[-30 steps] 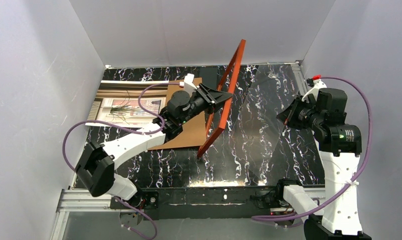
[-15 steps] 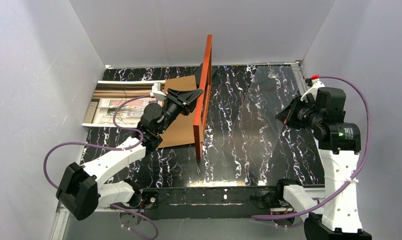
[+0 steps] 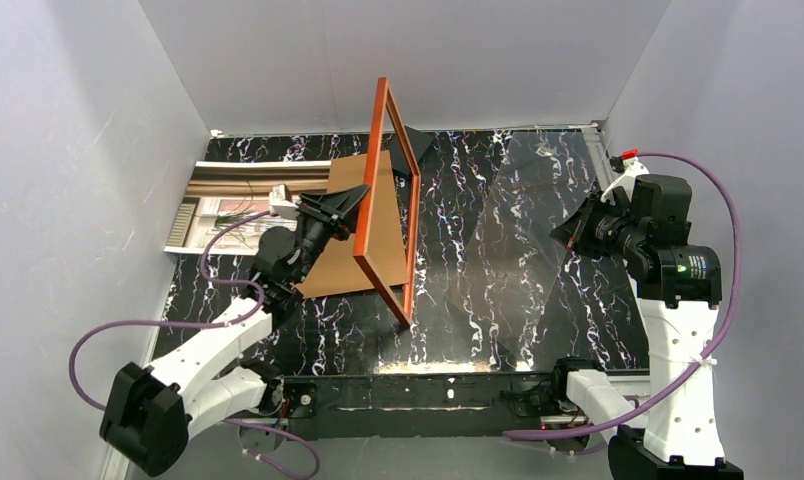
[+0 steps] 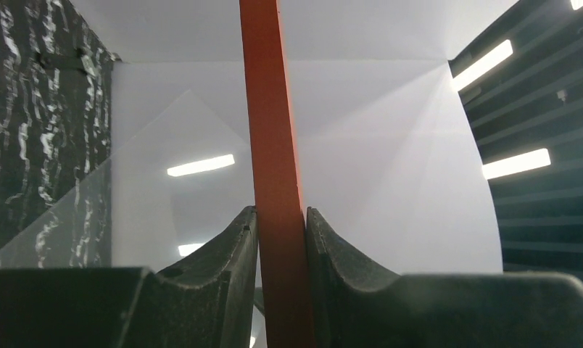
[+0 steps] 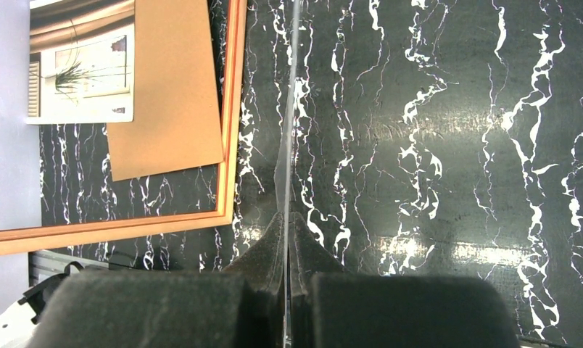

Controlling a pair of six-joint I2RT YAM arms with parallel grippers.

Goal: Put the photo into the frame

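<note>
Orange-red frame (image 3: 370, 170) is pinched tight in my left hand (image 4: 281, 217), tipped up; I should lay it flat slowly. My right hand (image 5: 287, 217) pinches the clear sheet (image 5: 292, 109).

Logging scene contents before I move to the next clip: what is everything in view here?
frame: one, orange-red, tilted on edge mid-table
photo: one, window-and-plant print, flat at far left, partly under the board
cardboard board: one, brown, flat left of the frame
clear sheet: one, transparent, right side
table: one, black with white veins
left gripper: one, black, clamped on a frame bar
right gripper: one, black, clamped on the clear sheet's edge
</note>
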